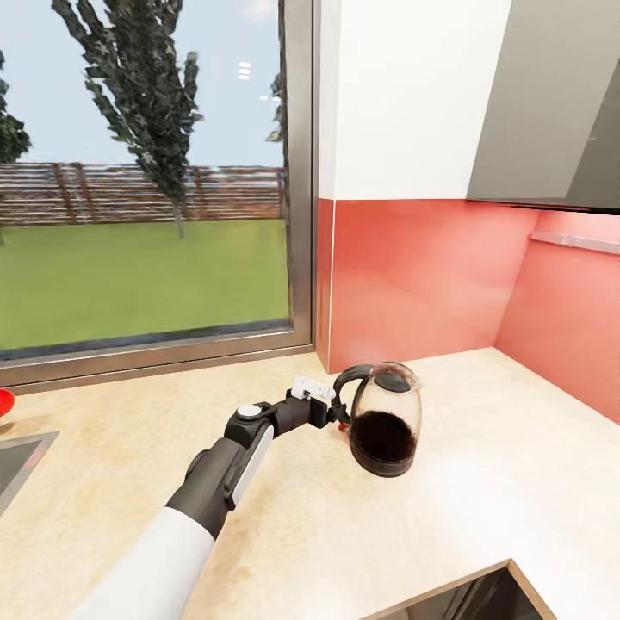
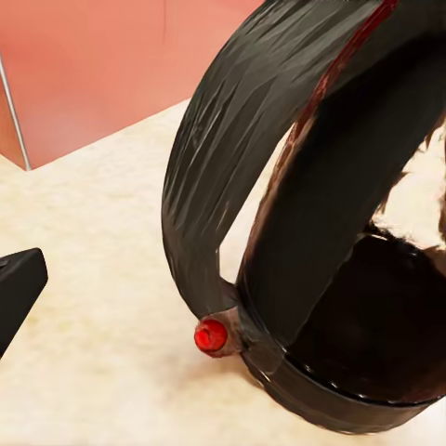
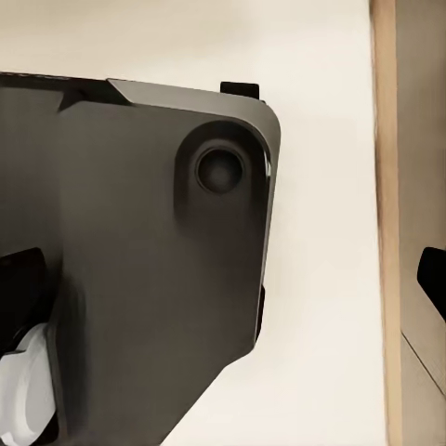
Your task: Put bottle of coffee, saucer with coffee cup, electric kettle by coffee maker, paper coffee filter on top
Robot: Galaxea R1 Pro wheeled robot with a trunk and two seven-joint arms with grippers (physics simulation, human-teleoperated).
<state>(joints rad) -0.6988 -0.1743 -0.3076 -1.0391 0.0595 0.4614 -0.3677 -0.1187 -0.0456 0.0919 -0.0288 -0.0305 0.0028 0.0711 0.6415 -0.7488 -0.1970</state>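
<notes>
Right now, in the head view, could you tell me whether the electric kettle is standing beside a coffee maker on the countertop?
No, the electric kettle stands alone on the countertop near the red wall corner, with the left gripper at its handle and no coffee maker in sight.

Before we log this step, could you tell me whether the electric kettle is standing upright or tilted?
Upright: the electric kettle stands, base flat on the countertop, with the left claw at its handle.

Black-handled kettle (image 1: 385, 428), red button (image 2: 211, 335), beige countertop (image 1: 482, 499)

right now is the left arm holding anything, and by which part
The left gripper is at the electric kettle's black loop handle, but not gripping it, as the fingers are open.
</notes>
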